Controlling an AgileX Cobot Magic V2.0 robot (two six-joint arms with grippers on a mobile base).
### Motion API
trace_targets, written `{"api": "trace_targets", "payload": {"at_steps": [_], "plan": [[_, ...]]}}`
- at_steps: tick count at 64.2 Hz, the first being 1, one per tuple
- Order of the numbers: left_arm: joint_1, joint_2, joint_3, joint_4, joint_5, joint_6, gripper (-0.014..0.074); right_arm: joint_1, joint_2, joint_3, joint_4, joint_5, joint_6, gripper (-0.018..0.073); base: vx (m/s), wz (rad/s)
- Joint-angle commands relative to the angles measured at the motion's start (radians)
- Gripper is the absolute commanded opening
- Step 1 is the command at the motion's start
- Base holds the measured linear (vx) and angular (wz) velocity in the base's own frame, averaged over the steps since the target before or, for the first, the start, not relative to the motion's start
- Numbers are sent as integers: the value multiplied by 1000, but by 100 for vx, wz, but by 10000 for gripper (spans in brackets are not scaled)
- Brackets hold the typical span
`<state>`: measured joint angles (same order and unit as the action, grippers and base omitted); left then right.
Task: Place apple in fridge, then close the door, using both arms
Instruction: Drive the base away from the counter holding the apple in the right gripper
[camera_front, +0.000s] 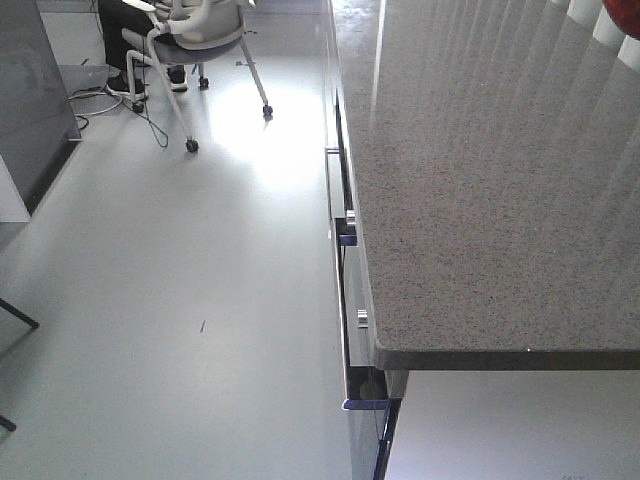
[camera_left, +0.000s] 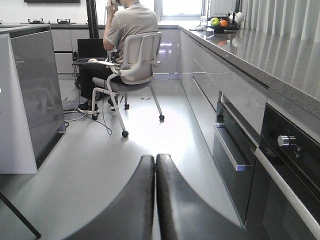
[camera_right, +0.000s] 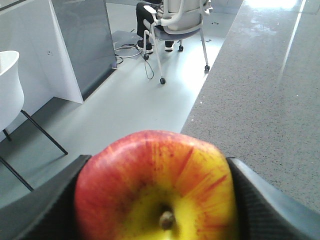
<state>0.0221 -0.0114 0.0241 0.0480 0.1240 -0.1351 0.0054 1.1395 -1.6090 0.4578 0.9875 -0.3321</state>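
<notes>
right gripper (camera_right: 157, 207) jaws clamped on the apple (camera_right: 157, 185), one black finger (camera_right: 45, 212) on each side, both touching it. apple stem end faces the wrist camera: yellow patch round the stem, red streaks above. bench (camera_right: 265, 90) edge and floor (camera_right: 130, 100) show behind it. apple is not in the fridge (camera_right: 82, 40), which stands well apart on the far left; only its dark grey outside shows, so cannot tell if the door is ajar.

left gripper (camera_left: 155, 161) jaws clenched, fingers (camera_left: 175, 200) pressed flat together, nothing between them. it points low along the floor (camera_left: 150, 130) beside the bench front.

containers: dark bowl (camera_left: 220, 29) at the far end of the bench (camera_left: 280, 55) holds a green fruit (camera_left: 215, 21) and an orange fruit (camera_left: 223, 23), touching each other. drawers (camera_left: 230, 120) under the bench are closed, contents hidden. oven (camera_left: 290, 175) beside them is closed, silver knob (camera_left: 285, 141) on its front.

person (camera_left: 130, 25) sits on a white wheeled chair (camera_left: 140, 55), back to the camera, between the fridge (camera_left: 35, 90) and the bench. front view looks down on bare bench (camera_front: 500, 200) top, floor (camera_front: 180, 300), chair (camera_front: 200, 30) at top left.
</notes>
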Motion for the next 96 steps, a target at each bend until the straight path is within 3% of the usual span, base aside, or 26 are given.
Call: {"api": "trace_targets", "payload": {"at_steps": [1, 47, 96], "plan": [[-1, -15, -17, 0, -75, -9, -6, -5, -15, -30, 23, -71, -7, 196, 0, 0], [-1, -15, -17, 0, -75, -9, -6, -5, -15, -30, 23, -71, -7, 196, 0, 7], [-1, -15, -17, 0, -75, -9, -6, -5, -15, -30, 23, -71, -7, 196, 0, 46]]}}
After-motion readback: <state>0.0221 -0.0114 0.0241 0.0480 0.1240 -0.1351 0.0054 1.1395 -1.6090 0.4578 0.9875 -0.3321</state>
